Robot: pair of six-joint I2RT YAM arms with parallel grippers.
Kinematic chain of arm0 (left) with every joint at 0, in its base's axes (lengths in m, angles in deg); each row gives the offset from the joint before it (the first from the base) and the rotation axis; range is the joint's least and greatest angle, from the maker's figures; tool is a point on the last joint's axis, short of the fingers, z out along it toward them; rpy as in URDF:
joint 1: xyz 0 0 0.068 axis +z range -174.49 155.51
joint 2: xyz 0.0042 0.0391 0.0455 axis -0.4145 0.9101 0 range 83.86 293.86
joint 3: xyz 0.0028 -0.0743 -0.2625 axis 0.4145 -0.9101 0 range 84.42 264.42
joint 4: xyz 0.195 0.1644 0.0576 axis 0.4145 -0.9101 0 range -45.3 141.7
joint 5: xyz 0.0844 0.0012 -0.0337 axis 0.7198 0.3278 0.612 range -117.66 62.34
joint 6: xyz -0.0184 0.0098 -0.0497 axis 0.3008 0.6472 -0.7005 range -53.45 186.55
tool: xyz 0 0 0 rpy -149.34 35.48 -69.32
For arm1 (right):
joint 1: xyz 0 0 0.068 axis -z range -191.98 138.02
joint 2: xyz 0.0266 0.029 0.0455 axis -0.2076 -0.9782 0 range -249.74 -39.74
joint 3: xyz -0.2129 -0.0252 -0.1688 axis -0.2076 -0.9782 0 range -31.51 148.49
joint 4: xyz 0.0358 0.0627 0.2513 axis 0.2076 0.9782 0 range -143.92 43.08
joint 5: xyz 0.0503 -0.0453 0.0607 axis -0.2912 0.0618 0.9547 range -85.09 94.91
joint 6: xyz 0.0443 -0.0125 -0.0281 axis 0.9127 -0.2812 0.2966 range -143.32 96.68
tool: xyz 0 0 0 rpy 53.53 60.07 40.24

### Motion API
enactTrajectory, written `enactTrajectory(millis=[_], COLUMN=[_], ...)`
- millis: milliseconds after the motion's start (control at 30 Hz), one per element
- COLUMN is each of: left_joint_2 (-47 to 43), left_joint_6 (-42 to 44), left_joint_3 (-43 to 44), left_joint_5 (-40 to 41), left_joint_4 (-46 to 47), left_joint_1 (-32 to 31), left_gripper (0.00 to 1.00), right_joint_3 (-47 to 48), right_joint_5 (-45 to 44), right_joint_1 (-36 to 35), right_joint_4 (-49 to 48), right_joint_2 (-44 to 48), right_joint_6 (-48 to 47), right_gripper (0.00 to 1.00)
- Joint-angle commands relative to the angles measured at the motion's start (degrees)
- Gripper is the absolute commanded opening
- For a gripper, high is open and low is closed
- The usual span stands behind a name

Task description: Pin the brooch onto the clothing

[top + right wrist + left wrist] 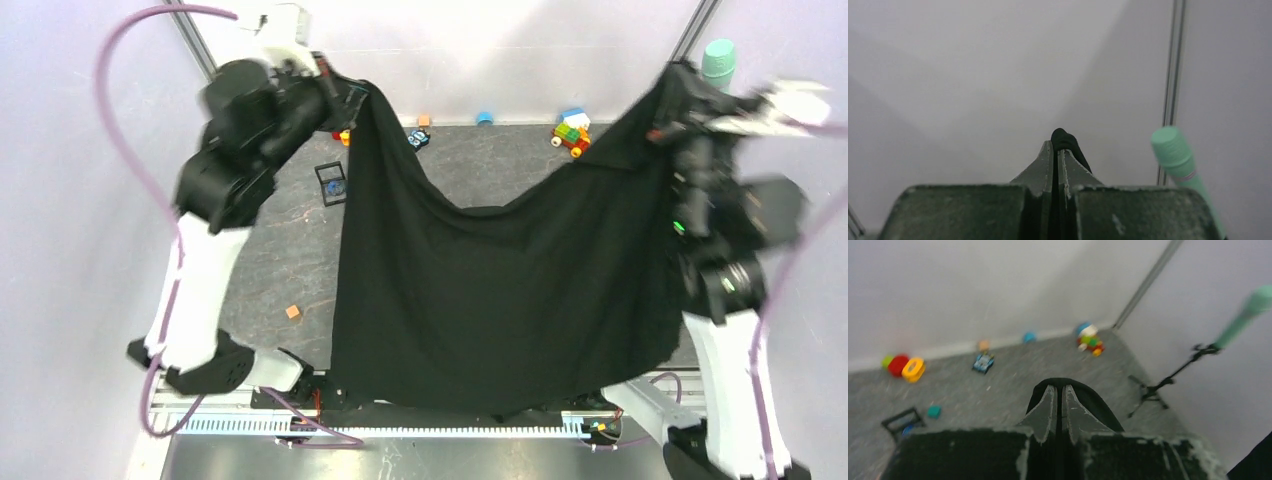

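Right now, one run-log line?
left gripper: shut on black T-shirt | right gripper: shut on black T-shirt | black T-shirt: raised, sagging between arms

Left pincer (1058, 391) pinches black clothing (1094, 404) (toys (1089, 342) beyond).

A black frame case (332, 183) and an orange cube (293, 311) are seen on the grey table (270, 265). A colourful block toy (571, 131) is set by the back wall.
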Motion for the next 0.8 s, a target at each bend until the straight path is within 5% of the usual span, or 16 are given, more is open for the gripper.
enactTrajectory(millis=[0, 200, 367, 500, 633, 767], left_joint_2=[5.6, 10.7, 16.1, 15.9, 11.6, 0.6], left_joint_6=[-0.9, -1.8, 0.3, -0.4, 1.0, 1.0], left_joint_3=[-5.5, -2.1, 12.8, 16.5, 11.8, -8.2], left_joint_5=[-1.9, -12.4, -17.6, -20.8, -22.2, -25.5], left_joint_4=[3.3, 11.8, 11.0, 13.0, 14.2, 18.5], left_joint_1=[8.6, 15.3, 17.2, 19.1, 19.7, 19.7], left_gripper=[0.02, 0.02, 0.02, 0.02, 0.02, 0.02], right_joint_3=[-5.7, 3.8, 20.2, 26.6, 19.7, -3.9], right_joint_5=[-1.7, 0.4, 6.6, 9.2, 9.8, 7.4], right_joint_1=[-0.1, 2.0, 7.1, 10.8, 12.0, 12.0], right_joint_4=[-6.9, -11.7, -11.7, -11.8, -12.0, -10.9], right_joint_2=[-8.3, -20.4, -29.4, -30.9, -24.6, -9.9], right_joint_6=[0.2, 1.2, 5.5, 7.6, 6.6, 6.8], right_gripper=[0.0, 0.0, 0.0, 0.0, 0.0, 0.0])
